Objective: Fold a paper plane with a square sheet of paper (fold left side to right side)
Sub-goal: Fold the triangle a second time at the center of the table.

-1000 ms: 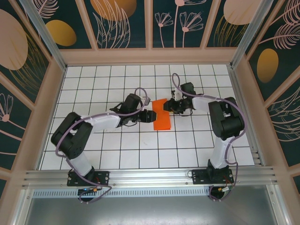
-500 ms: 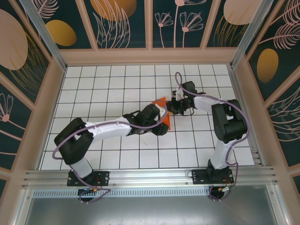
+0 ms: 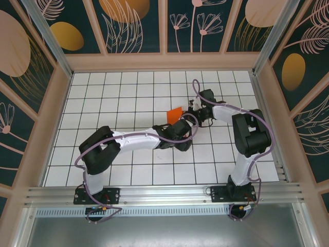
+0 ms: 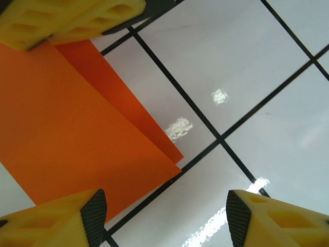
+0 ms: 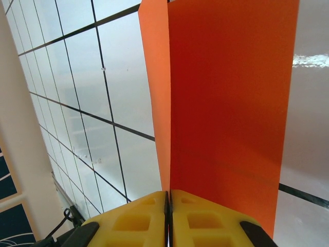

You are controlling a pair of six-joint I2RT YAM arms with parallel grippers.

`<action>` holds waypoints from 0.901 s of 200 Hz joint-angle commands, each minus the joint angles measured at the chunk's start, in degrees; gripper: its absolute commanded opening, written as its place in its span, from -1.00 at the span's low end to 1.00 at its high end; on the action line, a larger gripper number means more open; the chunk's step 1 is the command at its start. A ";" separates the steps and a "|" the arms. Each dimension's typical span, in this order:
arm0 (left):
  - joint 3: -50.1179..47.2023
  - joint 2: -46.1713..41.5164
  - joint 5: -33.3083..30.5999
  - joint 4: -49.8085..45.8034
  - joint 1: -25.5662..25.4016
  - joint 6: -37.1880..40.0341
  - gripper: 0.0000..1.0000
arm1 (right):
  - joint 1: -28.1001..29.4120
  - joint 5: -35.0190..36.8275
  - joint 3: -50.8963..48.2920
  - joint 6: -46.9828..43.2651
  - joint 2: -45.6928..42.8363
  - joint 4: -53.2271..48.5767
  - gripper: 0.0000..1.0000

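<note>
As our right gripper [image 5: 168,206] pinches 1 edge of the square sheet of paper [image 5: 226,103] mid-table, we see our left gripper [image 4: 165,216] spread and empty just above its near part.

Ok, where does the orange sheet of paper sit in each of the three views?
Top external: sheet of paper, a small patch at upper centre of the floor.
Left wrist: fills the left half.
Right wrist: centre-right, rising from the closed fingers.
Shared landmark: black grid lines on the white tiles.
</note>
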 commanded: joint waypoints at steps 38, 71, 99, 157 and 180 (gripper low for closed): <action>5.81 4.23 -6.15 -4.47 -1.07 -0.62 0.14 | -0.16 -1.40 1.35 1.07 0.33 -0.96 -0.77; 5.77 2.66 -5.23 -4.10 -1.08 -0.62 -0.17 | -0.24 -0.10 1.91 0.24 0.78 -2.15 -0.76; 5.68 1.93 -5.21 -4.54 -1.08 -0.52 -0.43 | -0.09 0.90 2.49 -0.77 1.11 -3.37 -0.75; 5.57 1.03 -2.46 -4.44 -0.92 -0.94 -0.90 | 0.09 1.29 3.19 -2.00 0.84 -4.03 -0.71; 4.80 0.25 0.76 -3.49 0.19 -1.90 -1.00 | -0.16 1.93 3.29 -2.30 -0.80 -3.67 -0.61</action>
